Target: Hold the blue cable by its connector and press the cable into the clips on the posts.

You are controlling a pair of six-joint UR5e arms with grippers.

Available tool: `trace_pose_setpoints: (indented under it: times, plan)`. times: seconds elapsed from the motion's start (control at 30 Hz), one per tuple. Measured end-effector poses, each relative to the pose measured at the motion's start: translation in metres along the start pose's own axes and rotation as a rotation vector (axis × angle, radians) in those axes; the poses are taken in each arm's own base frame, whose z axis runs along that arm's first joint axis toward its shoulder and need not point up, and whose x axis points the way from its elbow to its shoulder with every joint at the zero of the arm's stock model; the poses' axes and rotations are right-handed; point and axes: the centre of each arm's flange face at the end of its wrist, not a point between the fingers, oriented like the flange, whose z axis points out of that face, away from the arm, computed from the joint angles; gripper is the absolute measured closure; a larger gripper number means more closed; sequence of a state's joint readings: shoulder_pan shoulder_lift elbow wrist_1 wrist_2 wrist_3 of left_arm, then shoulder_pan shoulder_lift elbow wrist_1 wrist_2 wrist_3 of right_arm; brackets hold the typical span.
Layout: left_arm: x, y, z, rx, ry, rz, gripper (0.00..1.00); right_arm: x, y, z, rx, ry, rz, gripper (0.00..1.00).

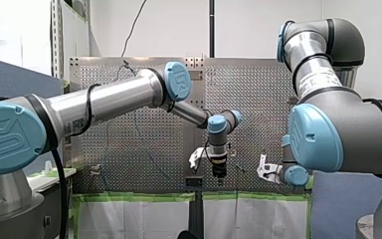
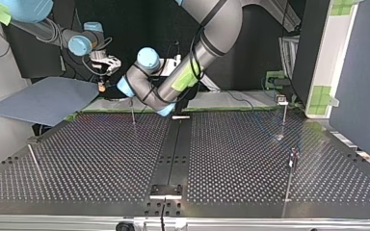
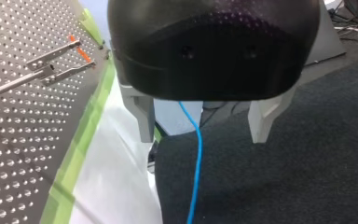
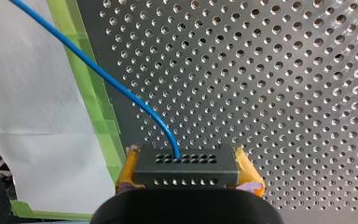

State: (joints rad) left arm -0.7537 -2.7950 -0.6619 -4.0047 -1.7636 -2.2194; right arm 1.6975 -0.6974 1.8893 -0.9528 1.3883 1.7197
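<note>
Right end effector's (image 4: 187, 173) connector (image 4: 186, 165) beside tape (image 4: 98, 116)

Lighting check: bright, even room light, no hard shadows.
Front view was evenly lit against a white wall (image 1: 258, 25), with soft highlights on my left arm (image 1: 114, 99). Top view had a dark backdrop; the surface (image 2: 101, 154) showed pale glare streaks at its right and mirrored a post (image 2: 284, 113). Left wrist view: the black housing (image 3: 214, 51) of my left gripper (image 3: 203, 140) was close and out of focus, its gloss reflecting the hole pattern, and the carpet (image 3: 284, 186) was dim. Right wrist view: glare sat on the holes farthest ahead of my right gripper (image 4: 186, 171).
</note>
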Motion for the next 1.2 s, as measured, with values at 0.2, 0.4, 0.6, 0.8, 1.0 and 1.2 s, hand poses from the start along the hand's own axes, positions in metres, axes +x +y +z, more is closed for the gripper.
trace_pose_setpoints:
  times: [0.2,0.4,0.6,0.8,1.0,1.2]
  plan:
    - [-0.003,0.002,0.009,0.015,-0.026,-0.02,0.0,0.0,-0.001,0.0,0.001,0.0,-0.001,1.0]
    - [0.001,0.006,0.02,0.01,-0.024,-0.021,0.0,0.0,-0.001,0.0,0.002,0.002,-0.001,1.0]
    - [0.005,0.011,0.031,0.002,-0.016,-0.019,0.0,0.0,-0.002,0.0,0.004,0.002,-0.001,1.0]
    - [0.006,0.015,0.036,-0.001,-0.015,-0.02,0.0,0.0,-0.002,0.0,0.004,0.001,-0.003,1.0]
    - [0.009,0.019,0.039,-0.01,-0.008,-0.017,0.0,0.0,-0.002,0.0,0.004,0.001,-0.002,1.0]
    - [0.008,0.025,0.042,-0.023,-0.005,-0.011,0.0,0.0,-0.002,0.0,0.005,0.0,-0.003,1.0]
